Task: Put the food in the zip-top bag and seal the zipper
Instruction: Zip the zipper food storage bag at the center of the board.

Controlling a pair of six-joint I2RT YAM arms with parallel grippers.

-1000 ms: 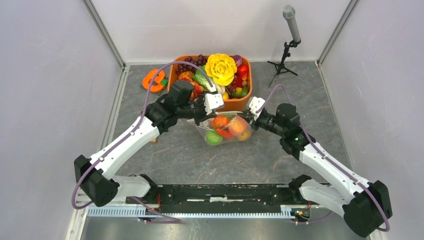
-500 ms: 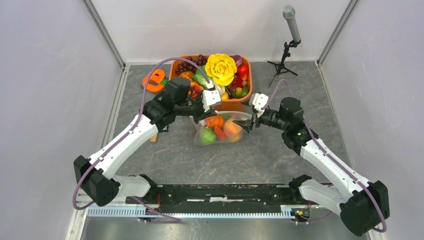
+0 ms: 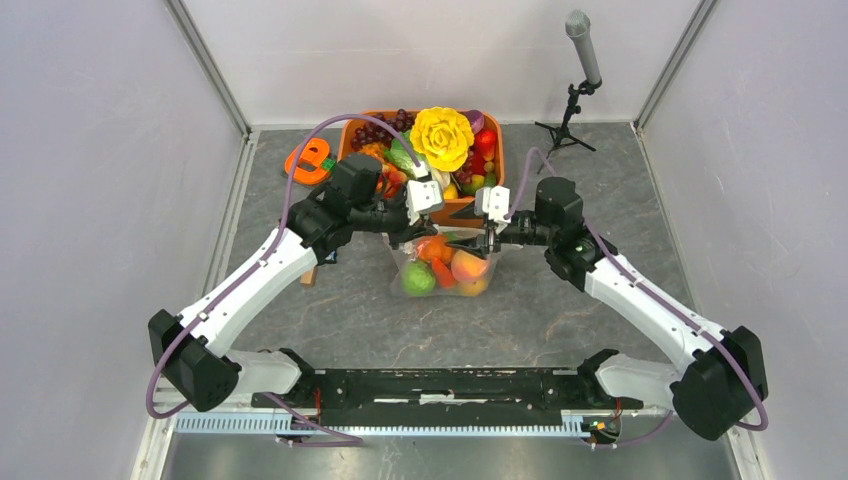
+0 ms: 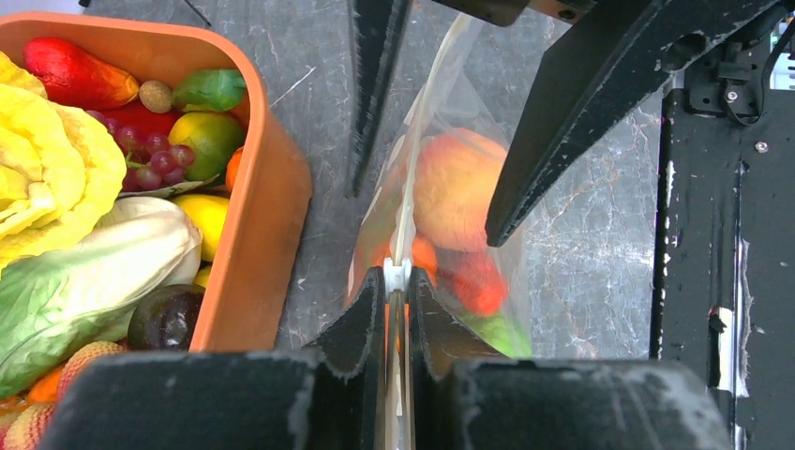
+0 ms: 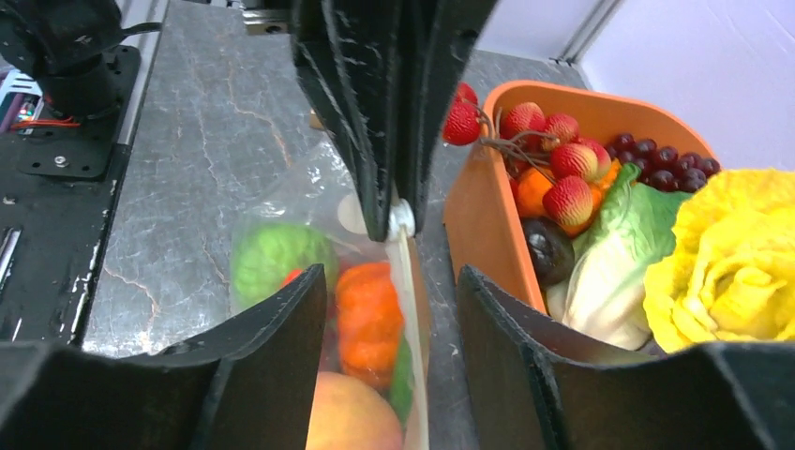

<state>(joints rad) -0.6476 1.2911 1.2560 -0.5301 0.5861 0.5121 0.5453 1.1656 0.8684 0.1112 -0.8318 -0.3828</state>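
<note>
**Status: left gripper clamped on zipper, right gripper released**

1. Left gripper (image 4: 397, 281). My left jaws are clenched on the zipper (image 4: 405, 234). They pinch the whitish strip at the end nearest my left arm. The two fingertips meet flat on either side of the strip, with only the strip between them.

2. Right gripper (image 5: 389, 277). My right jaws are spread and grasp nothing. One finger stands on each side of the zipper close to the left fingertips. The right wrist view shows a clear gap between each finger and the strip.

3. Bag (image 3: 445, 270). The bag sits between my two grippers, mouth edge uppermost. The zipper runs straight from the left gripper through the open right gripper. Whether the bottom of the bag rests on the worktop (image 3: 600, 190) I cannot tell.

4. Food (image 3: 447, 268). Several pieces show through the clear plastic, among them:
   - a peach (image 4: 455, 187), nearest the right gripper;
   - an orange piece (image 5: 367, 314), beside the peach;
   - a red piece (image 4: 478, 281), lower in the bag;
   - a green piece (image 5: 272, 258), at the end below the left gripper.

5. Position. The bag is at the middle of the worktop, toward the far edge. It lies just beside the near wall of the tub (image 3: 468, 210). The tub stands at the middle of the far edge and is piled with other toy produce.
</note>
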